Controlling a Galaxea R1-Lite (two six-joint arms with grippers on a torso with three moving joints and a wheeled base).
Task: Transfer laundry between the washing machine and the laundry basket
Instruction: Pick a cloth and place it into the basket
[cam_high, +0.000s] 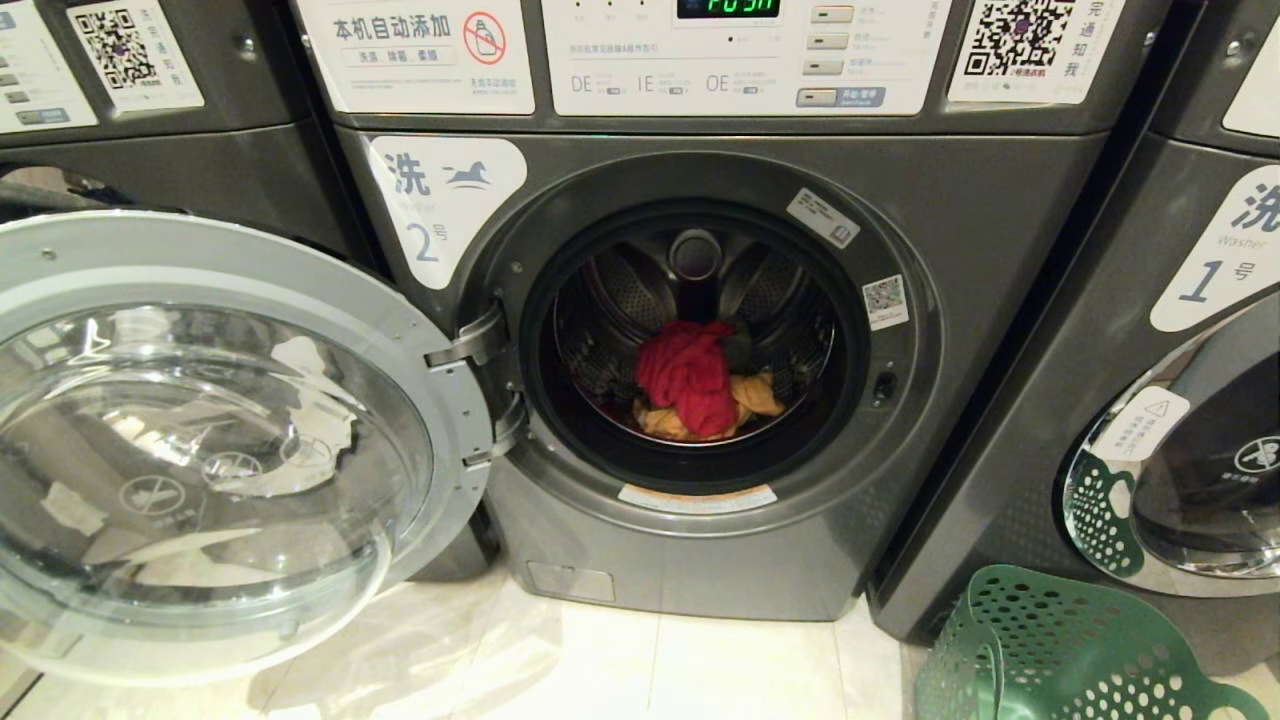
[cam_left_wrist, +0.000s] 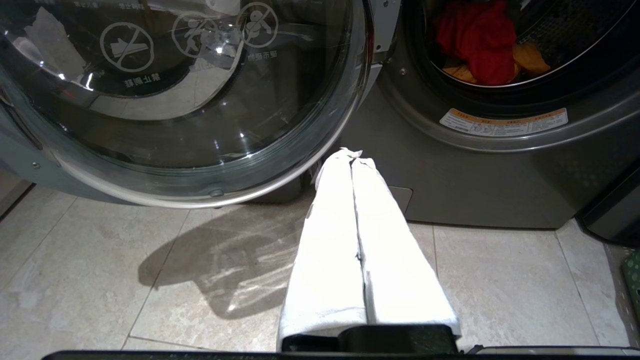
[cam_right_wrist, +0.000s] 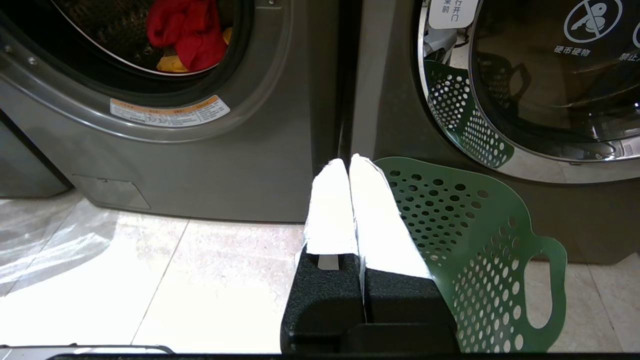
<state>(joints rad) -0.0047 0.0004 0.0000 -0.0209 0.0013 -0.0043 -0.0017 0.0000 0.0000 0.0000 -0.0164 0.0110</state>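
Observation:
The washing machine labelled 2 stands straight ahead, its round glass door swung wide open to the left. Inside the drum lies the laundry: a bright red cloth on top of an orange-yellow piece. The green laundry basket sits on the floor at the lower right. Neither arm shows in the head view. My left gripper hangs shut and empty over the floor below the open door. My right gripper is shut and empty beside the basket's perforated wall.
A like machine labelled 1 stands at the right with its door closed, close behind the basket. Another machine is at the left behind the open door. Pale floor tiles lie before the machines.

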